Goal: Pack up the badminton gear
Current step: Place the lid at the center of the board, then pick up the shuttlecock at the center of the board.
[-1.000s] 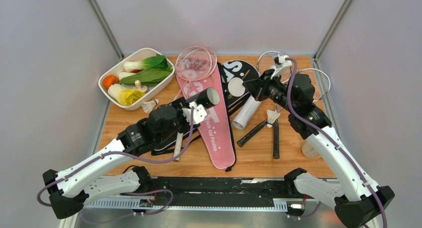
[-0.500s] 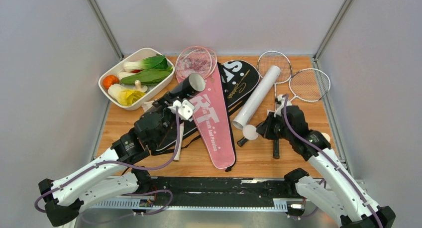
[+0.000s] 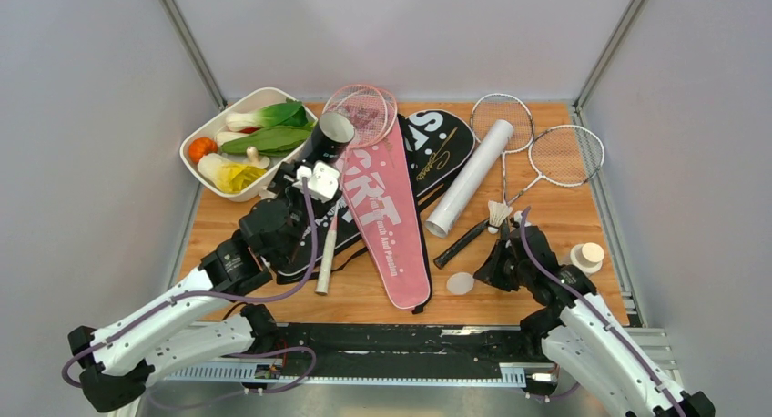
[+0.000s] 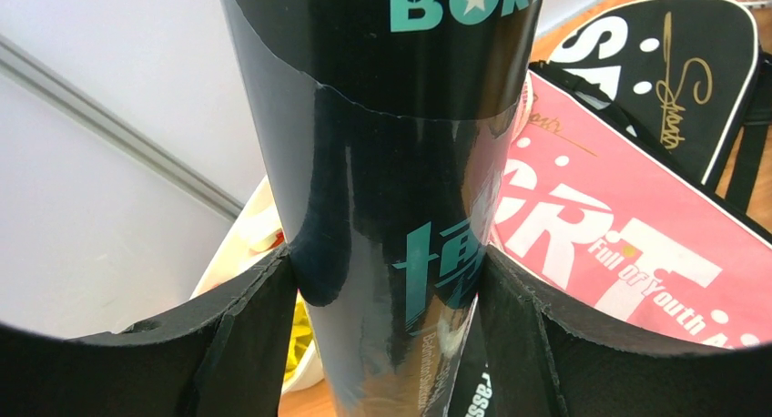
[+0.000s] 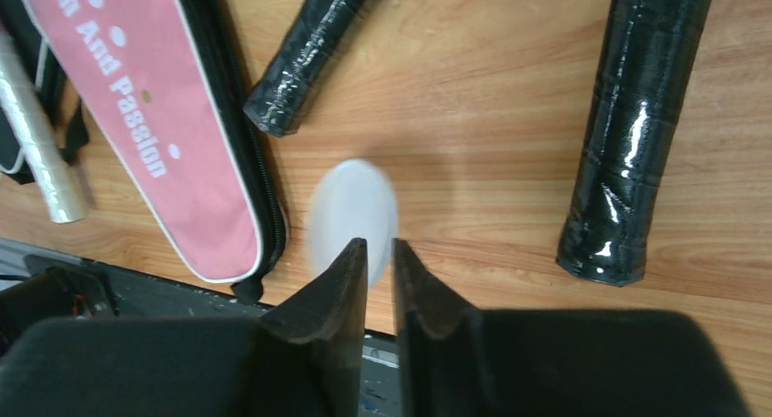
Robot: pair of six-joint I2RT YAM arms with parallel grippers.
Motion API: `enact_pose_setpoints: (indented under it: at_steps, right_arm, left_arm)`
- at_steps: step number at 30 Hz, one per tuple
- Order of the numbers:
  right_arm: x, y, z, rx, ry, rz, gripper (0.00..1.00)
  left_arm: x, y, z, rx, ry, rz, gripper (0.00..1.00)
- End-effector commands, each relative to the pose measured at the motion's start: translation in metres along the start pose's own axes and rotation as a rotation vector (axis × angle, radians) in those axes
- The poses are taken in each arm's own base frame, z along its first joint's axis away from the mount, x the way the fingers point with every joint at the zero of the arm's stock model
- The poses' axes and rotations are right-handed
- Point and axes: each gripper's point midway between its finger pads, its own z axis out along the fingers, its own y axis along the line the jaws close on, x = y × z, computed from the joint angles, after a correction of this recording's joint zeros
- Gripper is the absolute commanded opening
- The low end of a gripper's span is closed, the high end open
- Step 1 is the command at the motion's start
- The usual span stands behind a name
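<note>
Here, left jaws clasp the black tube (image 4: 382, 162).

Under the right pincer (image 5: 378, 249) lies a warm, grained wooden table (image 5: 473, 116). Far beyond the pincer rises a plain pale grey back wall (image 3: 410, 35), with matching side walls (image 3: 82, 162) meeting it at slanting metal struts (image 3: 187, 39). Just this side of the pincer, a black rail (image 3: 391, 337) edges the table. The light is soft and even.
</note>
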Motion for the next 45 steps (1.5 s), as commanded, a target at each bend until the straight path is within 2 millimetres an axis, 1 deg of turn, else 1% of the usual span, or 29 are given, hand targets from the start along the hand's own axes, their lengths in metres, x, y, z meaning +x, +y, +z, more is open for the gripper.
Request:
enact_pose_setpoints:
  at_steps: [1, 3, 4, 6, 7, 9, 10, 12, 13, 14, 17, 19, 21, 22, 26, 31, 32, 35, 37, 41, 43, 45]
  right_arm:
    - [-0.003, -0.003, 0.002, 0.021, -0.020, 0.042, 0.24]
    - [-0.006, -0.002, 0.001, 0.025, -0.033, 0.048, 0.25]
    - [-0.009, 0.000, -0.001, 0.023, -0.044, 0.051, 0.27]
    - [-0.020, 0.006, -0.006, 0.015, -0.078, 0.056, 0.35]
    - [-0.027, 0.011, -0.009, 0.006, -0.102, 0.055, 0.42]
    - [-0.050, 0.028, -0.018, -0.035, -0.173, 0.026, 0.52]
    - [-0.061, 0.037, -0.022, -0.056, -0.205, 0.006, 0.55]
    - [-0.092, 0.049, -0.029, -0.052, -0.301, -0.032, 0.59]
    - [-0.106, 0.055, -0.030, -0.048, -0.337, -0.054, 0.59]
    - [-0.119, 0.060, -0.031, -0.035, -0.367, -0.086, 0.58]
    - [-0.157, 0.066, -0.027, 0.066, -0.404, -0.183, 0.56]
    - [-0.176, 0.067, -0.020, 0.116, -0.395, -0.248, 0.56]
    - [-0.190, 0.062, -0.010, 0.150, -0.358, -0.301, 0.57]
    - [-0.194, 0.059, -0.005, 0.150, -0.328, -0.314, 0.57]
    - [-0.209, 0.029, 0.015, 0.192, -0.230, -0.310, 0.59]
    - [-0.212, 0.004, 0.036, 0.159, -0.088, -0.301, 0.64]
    - [-0.211, -0.003, 0.042, 0.155, -0.055, -0.294, 0.64]
    - [-0.210, -0.015, 0.053, 0.132, 0.007, -0.294, 0.63]
    - [-0.208, -0.021, 0.059, 0.117, 0.042, -0.279, 0.62]
    - [-0.200, -0.022, 0.074, 0.066, 0.115, -0.271, 0.59]
    - [-0.196, -0.025, 0.078, 0.069, 0.147, -0.265, 0.55]
    - [-0.194, -0.028, 0.080, 0.077, 0.158, -0.263, 0.47]
  left_arm:
    - [-0.027, 0.031, -0.008, -0.096, -0.060, -0.102, 0.00]
    - [-0.030, 0.032, -0.008, -0.097, -0.068, -0.104, 0.00]
    - [-0.032, 0.033, -0.008, -0.095, -0.070, -0.102, 0.00]
    - [-0.033, 0.032, -0.007, -0.093, -0.066, -0.097, 0.00]
    - [-0.032, 0.030, -0.006, -0.083, -0.059, -0.087, 0.00]
    - [-0.029, 0.023, -0.003, -0.058, -0.038, -0.073, 0.00]
    - [-0.028, 0.019, -0.001, -0.047, -0.026, -0.077, 0.00]
    - [-0.021, 0.008, 0.002, -0.012, 0.006, -0.066, 0.00]
    - [-0.017, 0.001, 0.004, 0.018, 0.020, -0.050, 0.00]
    - [-0.015, -0.003, 0.004, 0.031, 0.025, -0.049, 0.00]
    - [-0.012, -0.015, 0.001, 0.100, 0.008, -0.053, 0.00]
    - [-0.010, -0.021, -0.003, 0.137, -0.021, -0.056, 0.00]
    - [-0.008, -0.026, -0.008, 0.173, -0.053, -0.048, 0.00]
    - [-0.006, -0.027, -0.009, 0.182, -0.061, -0.034, 0.00]
    - [0.001, -0.032, -0.014, 0.208, -0.084, -0.020, 0.00]
    - [-0.001, -0.035, -0.016, 0.227, -0.110, -0.030, 0.00]
    - [-0.002, -0.036, -0.016, 0.228, -0.113, -0.031, 0.00]
    - [-0.001, -0.036, -0.015, 0.228, -0.113, -0.025, 0.00]
    - [-0.001, -0.038, -0.015, 0.230, -0.114, -0.026, 0.00]
    - [0.001, -0.038, -0.014, 0.228, -0.109, -0.025, 0.00]
    - [0.002, -0.039, -0.014, 0.229, -0.108, -0.022, 0.00]
    - [0.004, -0.039, -0.014, 0.228, -0.106, -0.021, 0.00]
